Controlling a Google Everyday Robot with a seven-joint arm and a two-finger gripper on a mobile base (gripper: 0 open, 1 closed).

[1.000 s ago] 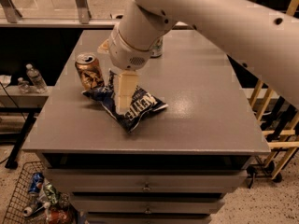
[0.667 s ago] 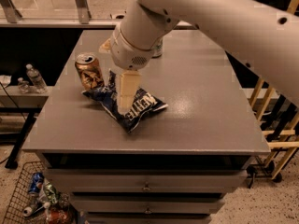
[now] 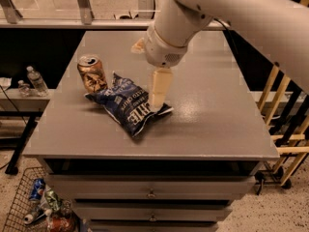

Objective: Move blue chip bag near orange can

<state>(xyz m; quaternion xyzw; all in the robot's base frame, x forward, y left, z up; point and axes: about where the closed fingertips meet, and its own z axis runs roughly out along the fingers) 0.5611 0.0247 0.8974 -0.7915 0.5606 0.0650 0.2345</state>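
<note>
The claw (image 3: 157, 100) is over the blue chip bag (image 3: 126, 105), lying against the orange can (image 3: 92, 74) on the bench (image 3: 217, 120); its grip is empty, though whether it is open or closed cannot be told. A floor basket (image 3: 13, 202) holds cans (image 3: 37, 190).

Grey table (image 3: 217, 122), blue chip bag (image 3: 126, 103) beside orange can (image 3: 92, 74), claw (image 3: 157, 103) over bag

The can (image 3: 92, 73) stands upright on the bench (image 3: 212, 115) near the left edge, about midway back. The chip bag (image 3: 126, 105) lies flat just right of it and nearer the front edge, its left end at the can's foot. The gripper (image 3: 158, 94) hangs at the bag's right end, toward the bench's middle.
</note>
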